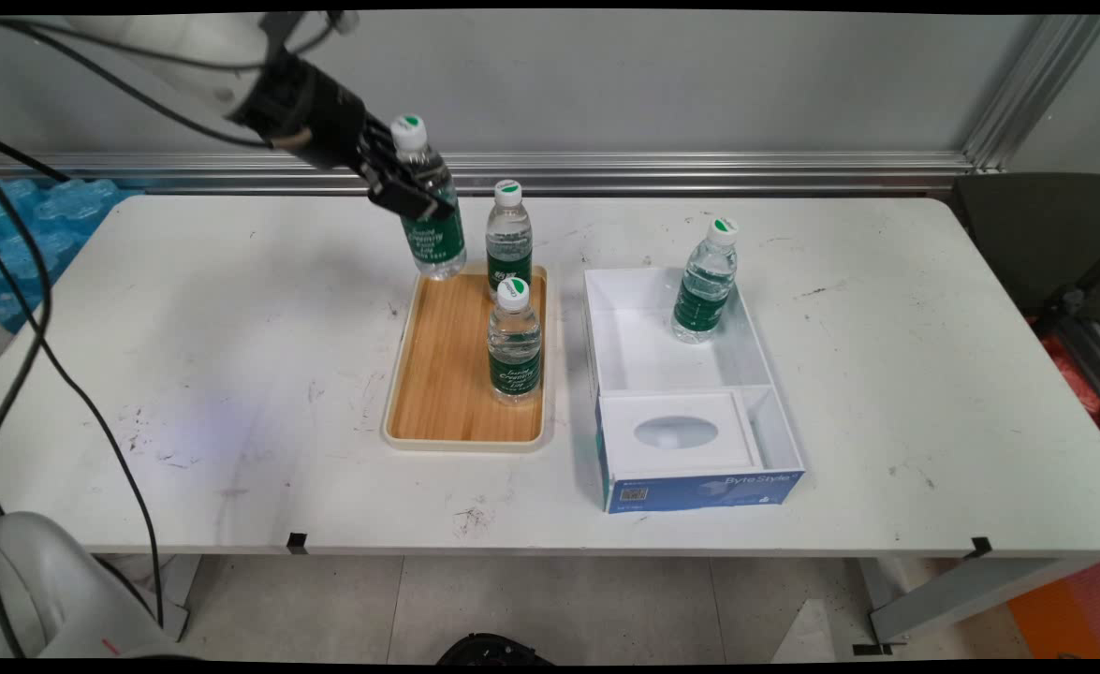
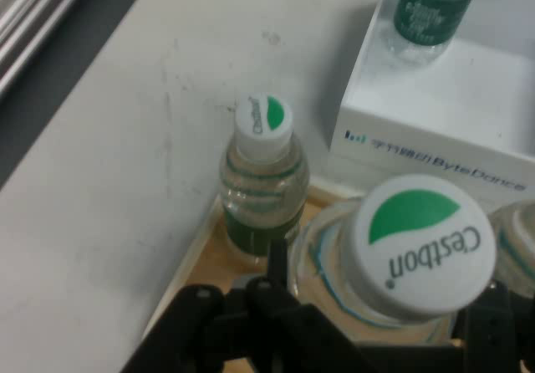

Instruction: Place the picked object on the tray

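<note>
My gripper (image 1: 406, 184) is shut on a clear water bottle (image 1: 432, 217) with a green label and a white cap. It holds the bottle slightly tilted and raised over the far left corner of the wooden tray (image 1: 437, 374). In the hand view the held bottle's cap (image 2: 418, 247) fills the foreground between the fingers (image 2: 277, 266) of the gripper (image 2: 380, 310). Two like bottles stand on the tray: one at the far end (image 1: 508, 234) (image 2: 262, 181), one nearer the middle (image 1: 514, 342).
A white and blue open box (image 1: 755, 374) (image 2: 435, 135) lies right of the tray, with another bottle (image 1: 704, 281) (image 2: 426, 9) upright in its far compartment. Its near part holds a white insert with an oval hole (image 1: 675, 432). Black cables (image 1: 91, 412) hang at the left.
</note>
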### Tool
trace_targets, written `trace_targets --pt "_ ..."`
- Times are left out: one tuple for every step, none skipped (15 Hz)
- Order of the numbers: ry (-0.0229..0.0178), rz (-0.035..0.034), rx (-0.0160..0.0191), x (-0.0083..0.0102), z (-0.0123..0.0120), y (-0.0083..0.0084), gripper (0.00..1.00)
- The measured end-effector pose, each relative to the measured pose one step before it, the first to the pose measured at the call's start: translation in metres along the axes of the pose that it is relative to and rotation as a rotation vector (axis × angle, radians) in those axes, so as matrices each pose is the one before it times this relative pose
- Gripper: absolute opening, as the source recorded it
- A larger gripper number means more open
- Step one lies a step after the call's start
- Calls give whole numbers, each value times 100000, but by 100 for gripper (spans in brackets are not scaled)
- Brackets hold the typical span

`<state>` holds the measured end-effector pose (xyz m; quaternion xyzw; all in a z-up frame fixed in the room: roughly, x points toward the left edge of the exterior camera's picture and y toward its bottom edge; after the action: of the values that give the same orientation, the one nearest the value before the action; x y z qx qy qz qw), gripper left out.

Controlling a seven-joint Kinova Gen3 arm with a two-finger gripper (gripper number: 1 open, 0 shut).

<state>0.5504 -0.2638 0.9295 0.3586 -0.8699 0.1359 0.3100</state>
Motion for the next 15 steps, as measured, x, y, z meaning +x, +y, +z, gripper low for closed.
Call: trace_targets --pt "-406 513 -504 -595 1041 -336 0" --pt "-412 397 -572 -492 886 -214 0" --pt "-252 165 -384 -317 578 -119 0" --pt "-439 398 -725 -456 1012 -171 0" --pt "-296 221 -559 -345 836 -148 0" --pt "-287 180 -556 -360 915 -169 0" --pt "-246 182 -467 -262 753 -132 0" --pt "-289 204 -559 -272 853 -143 0" --pt "-235 170 -533 -257 783 -121 0" --pt "-178 150 -467 -200 628 -95 0" --pt "-106 206 -488 -160 583 -63 0" --pt "-62 348 -631 -161 705 -49 0" --pt "-41 236 -471 -95 482 -16 0" --pt "68 224 -395 -80 474 -8 0" --pt "42 167 -304 -74 418 -3 0"
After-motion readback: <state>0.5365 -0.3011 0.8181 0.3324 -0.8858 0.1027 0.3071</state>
